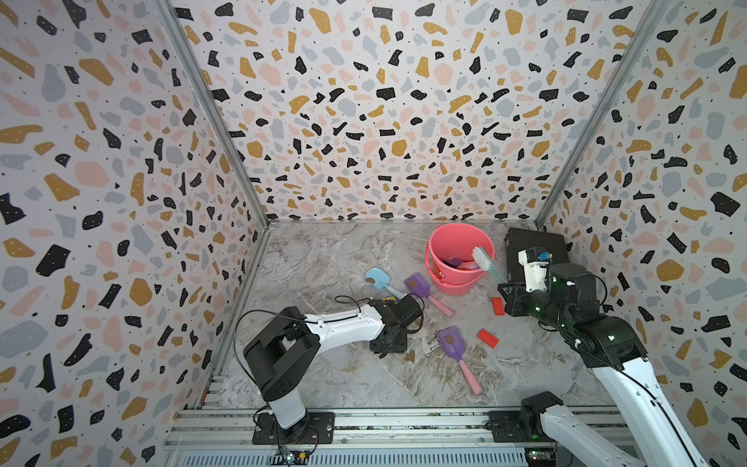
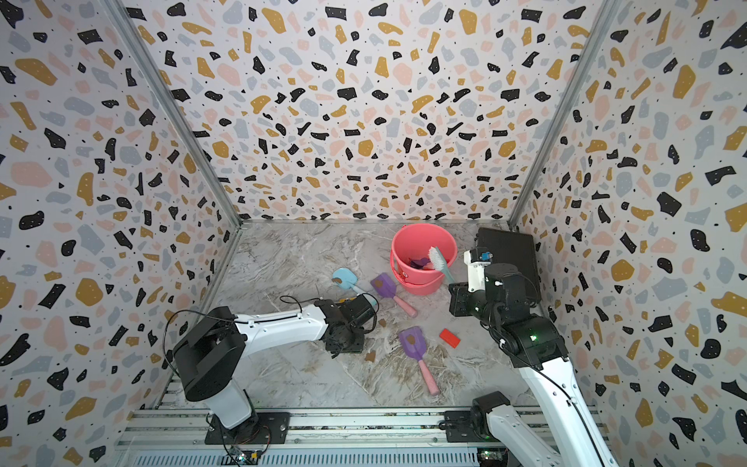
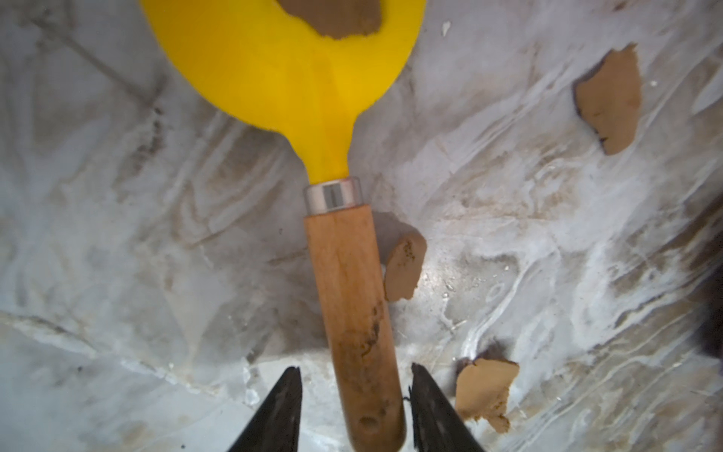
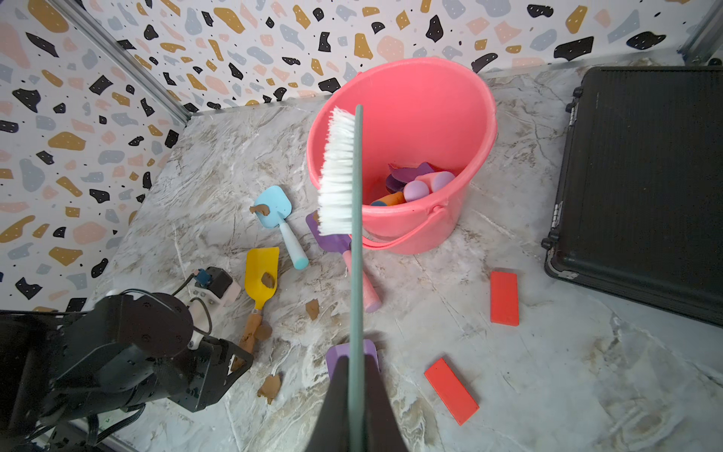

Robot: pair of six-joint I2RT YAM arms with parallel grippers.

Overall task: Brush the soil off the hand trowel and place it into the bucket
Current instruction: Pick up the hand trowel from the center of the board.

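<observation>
Left gripper [image 3: 354, 370] straddles wooden handle of yellow-bladed hand trowel [image 3: 336, 242], jaws apart, not touching; trowel lies flat on marble surface [image 3: 117, 235], brown soil blob [image 3: 332, 15] on blade. End-of-handle grip: blade could sag or twist

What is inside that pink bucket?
Inside the bucket lie purple trowel blades, pink-lilac handle ends and an orange handle. The brush and the near wall hide part of its bottom, so their number is unclear.
</observation>
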